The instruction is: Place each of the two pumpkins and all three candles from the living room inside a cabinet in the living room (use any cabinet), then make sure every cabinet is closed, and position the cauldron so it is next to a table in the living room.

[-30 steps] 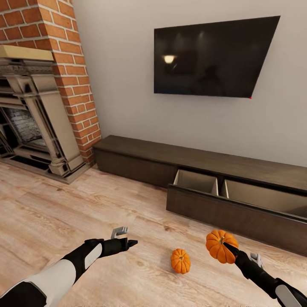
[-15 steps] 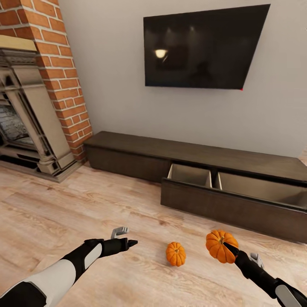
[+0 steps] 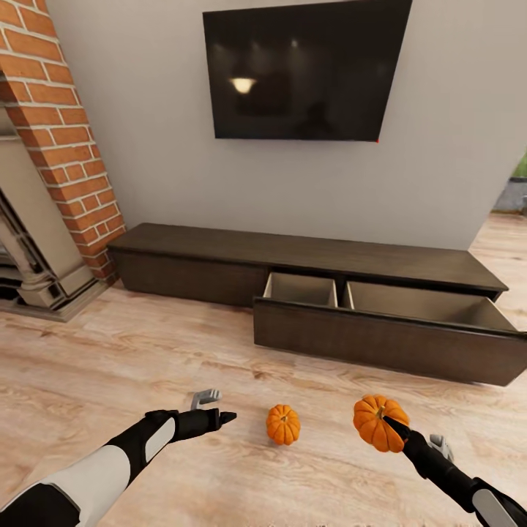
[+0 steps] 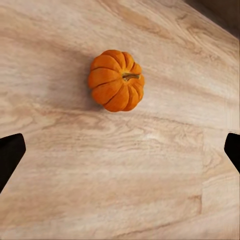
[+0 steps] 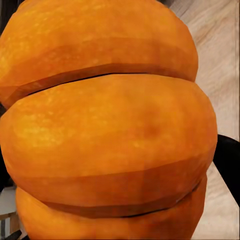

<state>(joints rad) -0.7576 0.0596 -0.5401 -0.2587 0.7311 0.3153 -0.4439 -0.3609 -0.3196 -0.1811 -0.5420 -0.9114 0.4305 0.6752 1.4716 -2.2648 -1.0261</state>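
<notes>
Right gripper (image 3: 386,424) clamped on one pumpkin (image 3: 375,422), held above the wood floor (image 3: 110,366) in front of the cabinet (image 3: 307,252). Second pumpkin (image 3: 282,424) sits on the floor between the arms, stem up. Left gripper (image 3: 219,410) empty, fingers spread, just beside it. Cabinet's right drawer (image 3: 380,340) pulled out along the wall, tan compartments showing, below the TV (image 3: 304,69)

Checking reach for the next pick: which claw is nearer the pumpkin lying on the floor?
Left. The open left claw hovers just beside the floor pumpkin; the right claw, somewhat farther off on its other side, holds the second pumpkin.
</notes>
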